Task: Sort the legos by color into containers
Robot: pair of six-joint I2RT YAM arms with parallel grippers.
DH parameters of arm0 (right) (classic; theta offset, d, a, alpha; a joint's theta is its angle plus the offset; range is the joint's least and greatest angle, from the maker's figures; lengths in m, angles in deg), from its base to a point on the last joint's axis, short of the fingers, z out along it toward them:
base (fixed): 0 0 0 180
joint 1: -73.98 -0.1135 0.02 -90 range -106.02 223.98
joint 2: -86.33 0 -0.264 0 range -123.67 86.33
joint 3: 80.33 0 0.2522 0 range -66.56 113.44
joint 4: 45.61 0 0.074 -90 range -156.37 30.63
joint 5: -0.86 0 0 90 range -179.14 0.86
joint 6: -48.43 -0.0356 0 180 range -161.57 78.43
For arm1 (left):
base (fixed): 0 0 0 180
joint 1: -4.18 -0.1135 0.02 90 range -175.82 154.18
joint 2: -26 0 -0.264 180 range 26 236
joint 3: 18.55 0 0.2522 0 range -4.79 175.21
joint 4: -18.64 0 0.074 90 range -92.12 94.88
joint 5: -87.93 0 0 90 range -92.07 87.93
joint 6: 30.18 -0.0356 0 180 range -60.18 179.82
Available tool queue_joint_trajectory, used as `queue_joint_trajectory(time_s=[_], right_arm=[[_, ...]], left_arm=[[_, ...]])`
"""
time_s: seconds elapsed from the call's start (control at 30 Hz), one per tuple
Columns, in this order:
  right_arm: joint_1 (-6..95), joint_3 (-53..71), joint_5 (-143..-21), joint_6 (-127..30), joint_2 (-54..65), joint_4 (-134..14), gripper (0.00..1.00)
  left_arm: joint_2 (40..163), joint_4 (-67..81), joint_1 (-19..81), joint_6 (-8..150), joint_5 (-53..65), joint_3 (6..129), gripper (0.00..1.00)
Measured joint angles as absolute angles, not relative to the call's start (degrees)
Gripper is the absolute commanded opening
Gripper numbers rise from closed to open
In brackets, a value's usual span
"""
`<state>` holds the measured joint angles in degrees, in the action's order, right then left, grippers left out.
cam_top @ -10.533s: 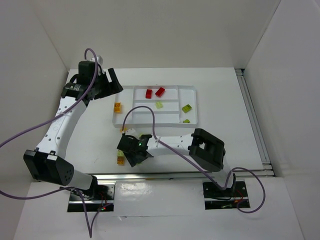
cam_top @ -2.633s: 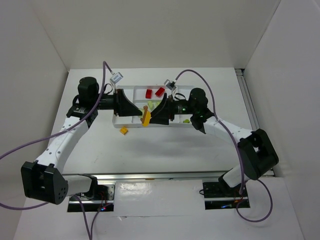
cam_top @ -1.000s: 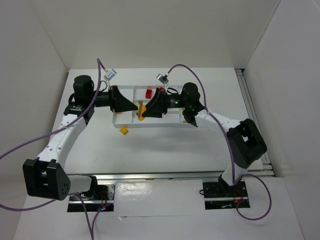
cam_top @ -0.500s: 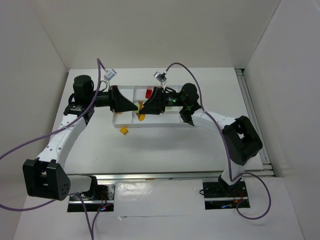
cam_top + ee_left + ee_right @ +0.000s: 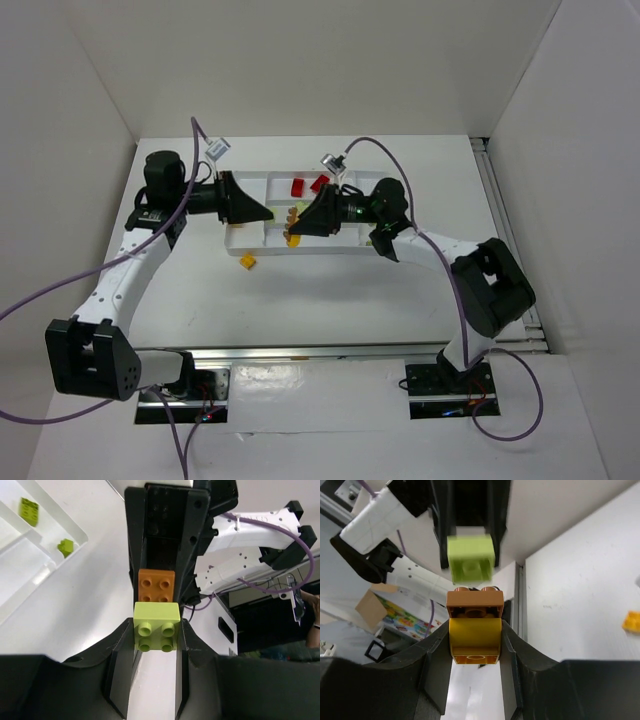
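Site as I read it from my feeds: a robotics lab, with the rig inside a test cell.

Top view: the white table is boxed in by plain white panels. An aluminium extrusion rail runs along its near edge. The left arm and right arm are bolted down on black base plates, and purple cables hang in loose loops.

Wrist views reach past the cell. The right one shows a cardboard box and a brightly printed carton. The left one shows someone's forearm at the frame edge, beside dark equipment.
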<state>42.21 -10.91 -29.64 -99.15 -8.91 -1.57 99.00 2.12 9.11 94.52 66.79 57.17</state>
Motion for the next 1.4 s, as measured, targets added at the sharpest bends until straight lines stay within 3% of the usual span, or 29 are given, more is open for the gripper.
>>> queue_joint_trajectory(time_s=[0.17,0.3,0.6,0.93,1.03,1.07,1.17,1.2,1.27,1.4], right_arm=[[46.3,-17.4,-29.8,-97.1,-5.3,-4.4,0.0],[47.6,-19.1,-33.3,-90.6,-0.1,-16.2,0.0],[47.5,-17.8,-66.4,-72.0,19.2,-55.2,0.0],[48.4,-18.2,-82.7,-69.6,29.0,-70.1,0.0],[48.4,-18.6,-83.9,-69.6,29.0,-72.4,0.0],[48.4,-18.7,-84.1,-69.5,29.0,-72.9,0.0],[48.4,-18.7,-84.3,-69.3,29.0,-73.6,0.0],[48.4,-18.7,-84.3,-69.3,29.0,-73.7,0.0],[48.4,-18.7,-84.3,-69.1,28.9,-73.8,0.0],[48.4,-18.7,-84.1,-68.8,28.6,-74.0,0.0]], left_arm=[[99.0,3.7,7.8,95.4,66.7,57.2,0.0],[100.1,-0.3,8.6,94.2,62.9,58.8,0.0],[124.1,-15.8,19.0,90.9,30.2,76.9,0.0],[141.4,-23.2,21.5,92.0,8.7,87.5,0.0],[144.2,-24.9,21.9,92.2,5.5,91.6,0.23],[145.0,-25.0,22.0,92.5,4.8,92.3,0.43],[145.9,-26.0,22.7,92.8,3.0,92.7,0.67],[146.1,-26.5,23.0,92.9,2.4,92.8,0.79],[146.1,-27.4,23.5,92.9,1.5,93.1,0.86],[146.1,-28.4,24.1,92.9,0.5,93.5,0.86]])
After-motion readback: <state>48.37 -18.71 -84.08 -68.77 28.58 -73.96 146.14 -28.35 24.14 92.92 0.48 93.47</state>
